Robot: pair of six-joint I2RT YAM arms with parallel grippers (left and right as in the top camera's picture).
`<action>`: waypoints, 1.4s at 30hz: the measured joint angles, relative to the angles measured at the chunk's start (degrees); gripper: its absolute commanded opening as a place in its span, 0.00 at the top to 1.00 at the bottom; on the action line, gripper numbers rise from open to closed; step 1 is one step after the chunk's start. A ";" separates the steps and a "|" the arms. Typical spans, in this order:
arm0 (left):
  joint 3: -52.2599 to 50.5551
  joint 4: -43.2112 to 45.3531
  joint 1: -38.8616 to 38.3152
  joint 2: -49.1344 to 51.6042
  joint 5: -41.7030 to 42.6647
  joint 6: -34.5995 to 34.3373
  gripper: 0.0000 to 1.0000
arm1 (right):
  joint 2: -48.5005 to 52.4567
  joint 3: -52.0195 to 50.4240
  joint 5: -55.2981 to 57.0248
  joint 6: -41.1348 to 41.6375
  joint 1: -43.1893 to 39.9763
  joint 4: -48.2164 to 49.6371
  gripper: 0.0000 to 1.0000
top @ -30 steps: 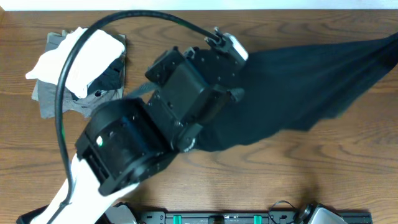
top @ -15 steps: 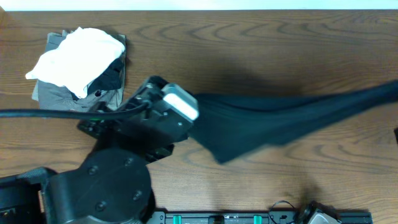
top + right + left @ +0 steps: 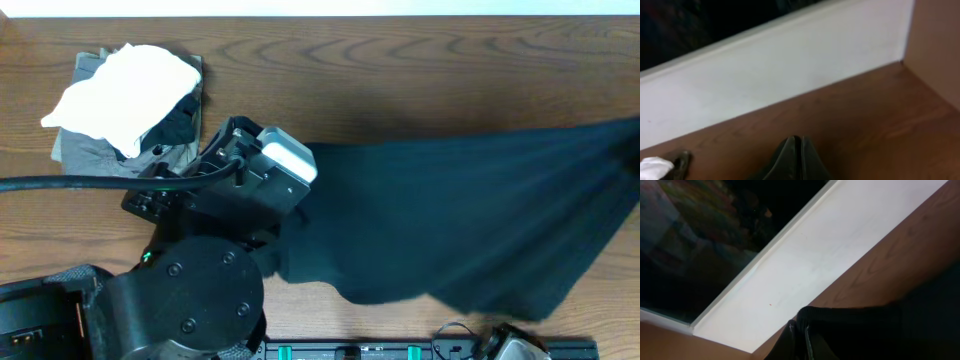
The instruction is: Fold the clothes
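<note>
With left pincer (image 3: 801, 341) and right pincer (image 3: 796, 159) each clenched on an edge of the black shirt (image 3: 470, 220), stretched to the right of the garment pile (image 3: 125, 90), hold it taut and level while lowering it flat onto the tabletop (image 3: 400, 80).

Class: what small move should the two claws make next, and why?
Probably lower both claws together to lay the black shirt flat on the table: it hangs stretched between the left claw and right claw, both shut on it.
</note>
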 measured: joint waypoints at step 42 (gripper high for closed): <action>0.00 -5.20 8.17 -3.85 19.32 -2.93 0.94 | -6.10 0.20 9.79 -0.46 0.00 -8.17 0.99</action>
